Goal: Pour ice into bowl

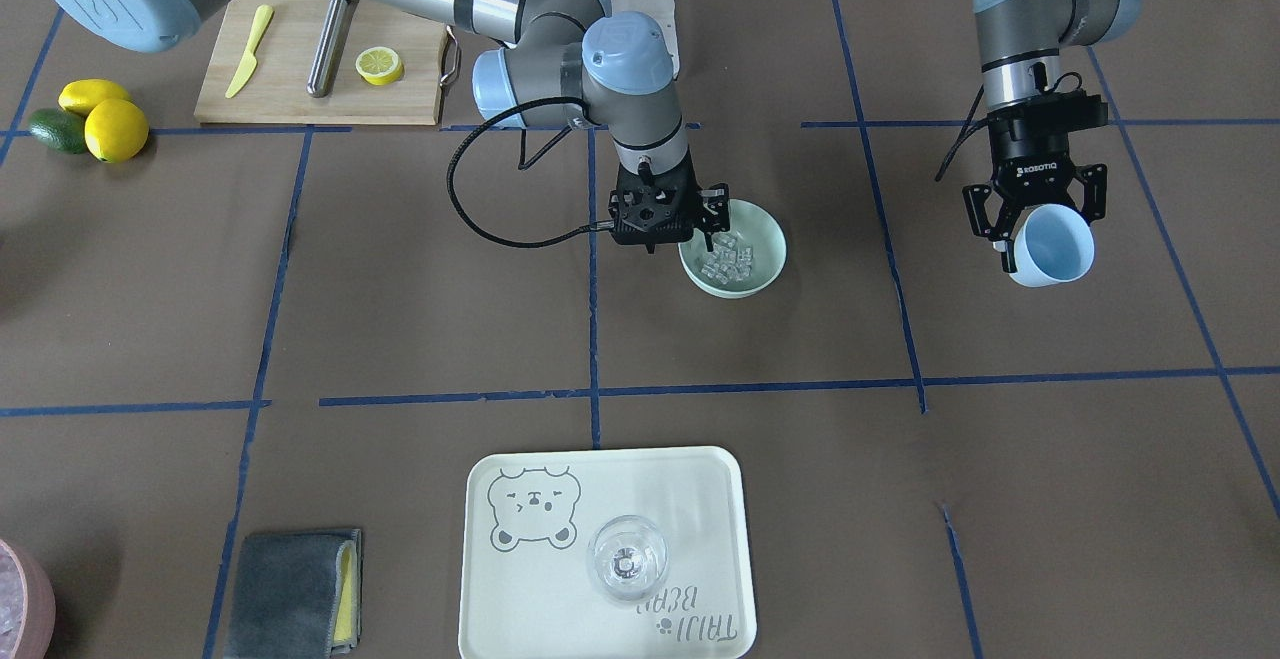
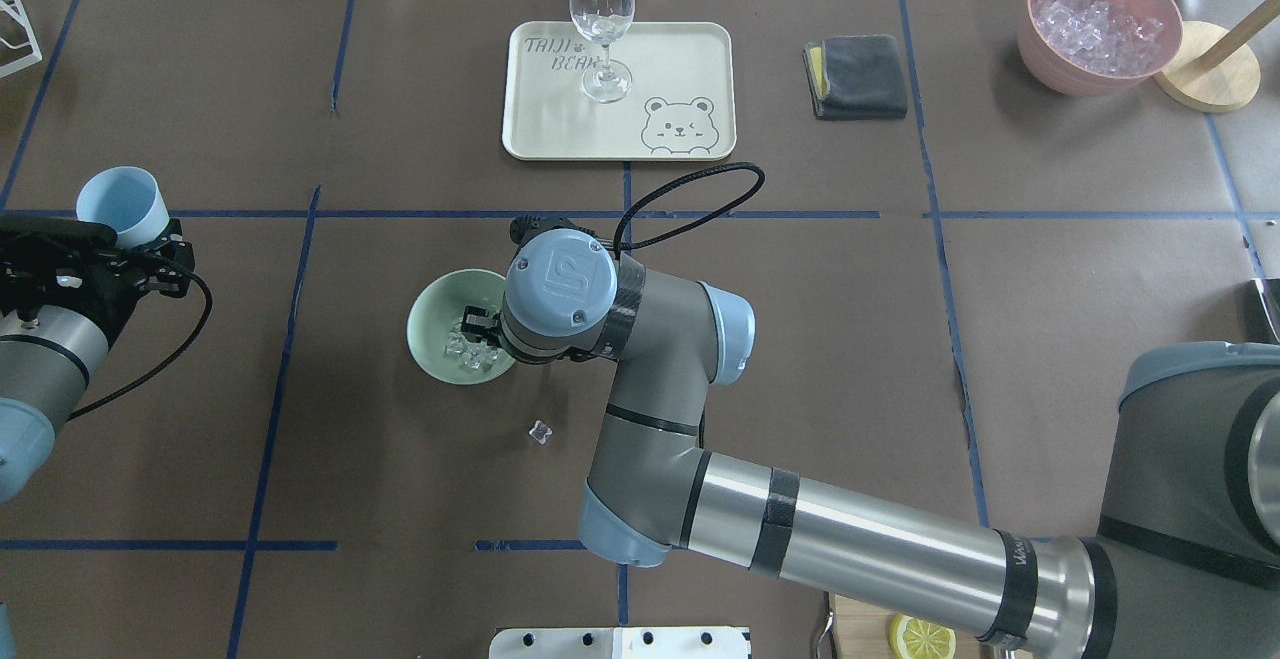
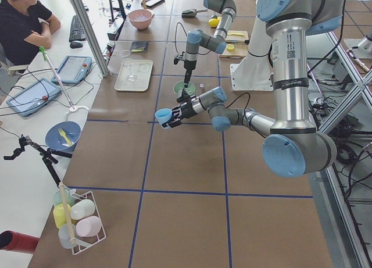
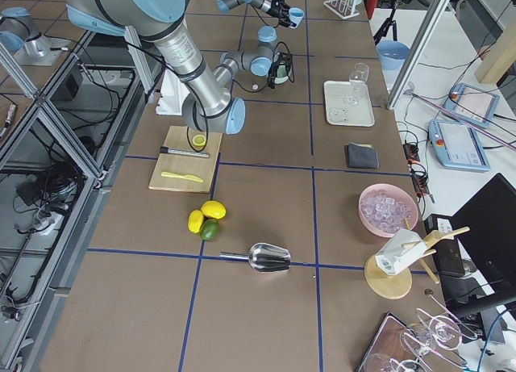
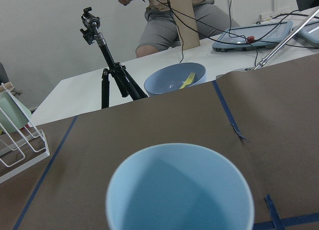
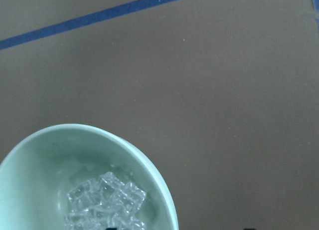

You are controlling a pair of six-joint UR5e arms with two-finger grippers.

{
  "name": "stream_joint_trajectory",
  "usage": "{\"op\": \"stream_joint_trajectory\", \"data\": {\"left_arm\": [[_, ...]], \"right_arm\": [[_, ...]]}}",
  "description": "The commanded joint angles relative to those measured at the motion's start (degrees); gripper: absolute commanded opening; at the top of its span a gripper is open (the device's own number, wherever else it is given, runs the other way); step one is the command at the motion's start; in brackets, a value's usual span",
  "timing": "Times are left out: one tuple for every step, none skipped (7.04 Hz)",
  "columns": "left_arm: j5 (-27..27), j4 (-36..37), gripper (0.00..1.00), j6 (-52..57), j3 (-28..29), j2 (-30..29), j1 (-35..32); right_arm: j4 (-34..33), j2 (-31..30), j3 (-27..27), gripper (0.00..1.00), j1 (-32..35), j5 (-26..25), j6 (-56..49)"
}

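We are gripping the empty cup (image 1: 1050,249) in the left gripper (image 1: 1040,229). The ice (image 1: 728,261) is lying in the bowl (image 1: 765,274) just beneath the wide-open right gripper (image 1: 668,224); lifting straight up should avoid nudging it.

Silver-grey arms (image 2: 860,539), pale-blue joint caps (image 2: 560,284), black cables (image 2: 690,199).

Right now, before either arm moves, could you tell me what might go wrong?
The right gripper sits at the rim of the bowl; a sideways pull could tip it and spill the ice. One stray cube lies on the table beside the bowl and may melt or get knocked. The left gripper holds the light blue cup in the air; a slip would drop it.
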Motion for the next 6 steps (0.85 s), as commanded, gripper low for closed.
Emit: {"op": "stream_joint_trajectory", "data": {"left_arm": [[0.0, -2.9, 0.00, 0.2, 3.1, 0.2, -0.4], [0.0, -4.1, 0.00, 0.1, 4.7, 0.1, -0.2], [0.0, -6.3, 0.00, -0.1, 6.1, 0.0, -0.4], [0.0, -9.2, 0.00, -0.2, 8.7, 0.1, -0.4], [0.2, -14.5, 0.00, -0.6, 11.2, 0.1, -0.4], [2.7, -19.5, 0.00, -0.7, 12.4, 1.8, -0.4]], "right_arm": [[0.0, 1.0, -0.3, 0.00, 0.1, 0.0, -1.7], [-0.1, 1.3, -0.1, 0.00, 0.8, 0.2, -1.7], [-0.1, 1.3, 0.2, 0.00, 1.1, 0.2, -1.7], [-0.3, 1.4, 1.0, 0.00, 1.9, 0.5, -1.7], [-2.9, 0.9, 3.9, 0.00, 3.6, 2.1, -1.7], [-10.5, -0.2, 9.2, 0.00, 5.8, 4.6, -3.0]]}}
